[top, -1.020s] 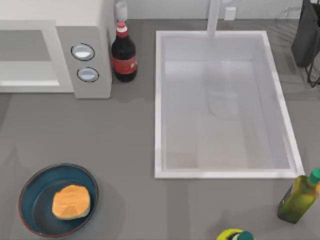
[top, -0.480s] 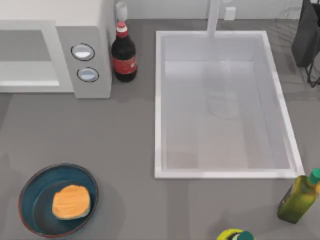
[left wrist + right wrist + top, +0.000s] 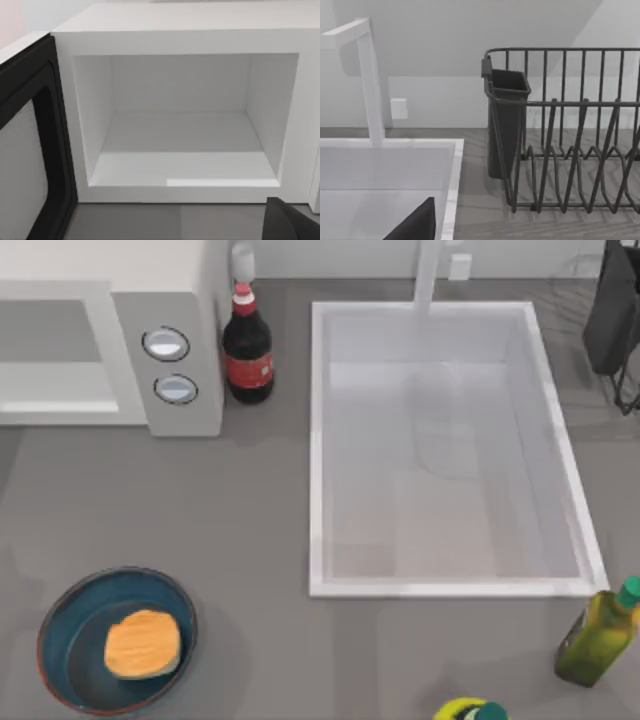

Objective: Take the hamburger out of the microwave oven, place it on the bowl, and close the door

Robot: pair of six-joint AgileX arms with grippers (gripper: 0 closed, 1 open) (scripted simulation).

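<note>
Hamburger (image 3: 143, 643) sits in the bowl (image 3: 62, 616) at the table's front-left corner. Microwave (image 3: 170, 300) at the back-left edge gapes empty, its door (image 3: 25, 145) swung wide. Either gripper's jaw state: cannot tell.

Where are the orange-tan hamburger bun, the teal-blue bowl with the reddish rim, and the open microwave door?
hamburger (image 3: 143, 644), top view, middle of its top.
bowl (image 3: 76, 614), top view, bare teal inside.
door (image 3: 50, 150), left wrist view, black inner frame.
</note>
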